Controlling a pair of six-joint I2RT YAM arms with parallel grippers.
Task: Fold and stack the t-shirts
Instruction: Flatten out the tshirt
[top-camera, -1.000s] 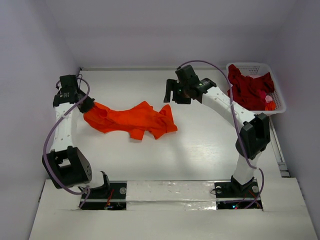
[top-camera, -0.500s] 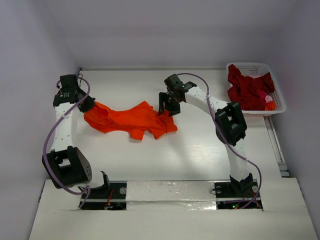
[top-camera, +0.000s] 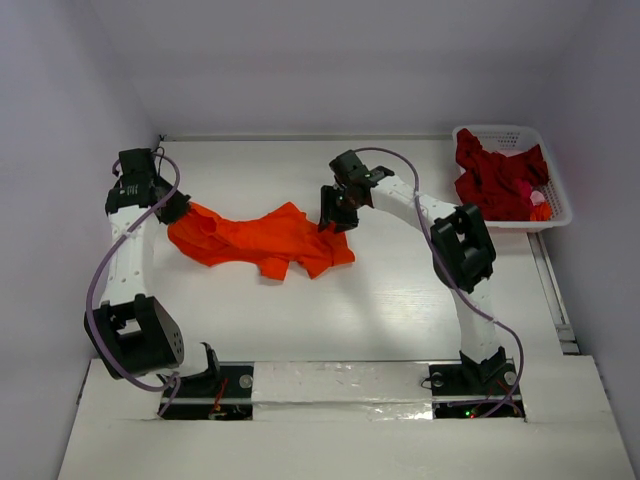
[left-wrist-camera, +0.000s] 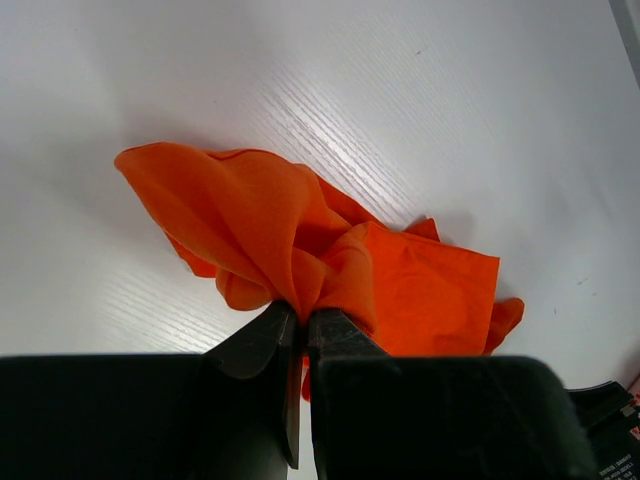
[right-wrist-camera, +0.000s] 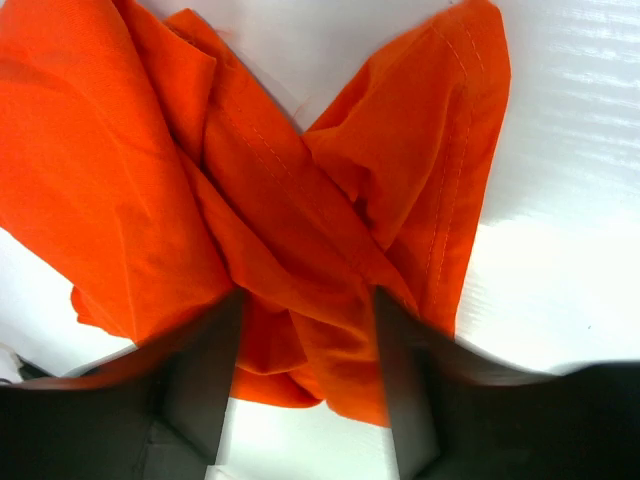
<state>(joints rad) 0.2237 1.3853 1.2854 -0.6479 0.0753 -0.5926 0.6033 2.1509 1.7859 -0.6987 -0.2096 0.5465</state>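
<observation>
Loosely bunched, the bright orange cloth t-shirt (top-camera: 265, 240) lies on the white table (top-camera: 400, 300) between the arms. The left gripper (left-wrist-camera: 297, 315) has its fingers pressed together, pinching the shirt's left end. The right gripper (right-wrist-camera: 307, 300) has its fingers spread astride a fold at the right end. A dark crimson t-shirt (top-camera: 495, 175) sits heaped in the white latticed plastic basket (top-camera: 500, 130), far right.

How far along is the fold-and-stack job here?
Done: nothing folded or stacked. In hand: left gripper is shut on one end of the crumpled orange t-shirt; right gripper straddles the other end, jaws apart. Left: folding it, then the crimson t-shirt in the basket.
</observation>
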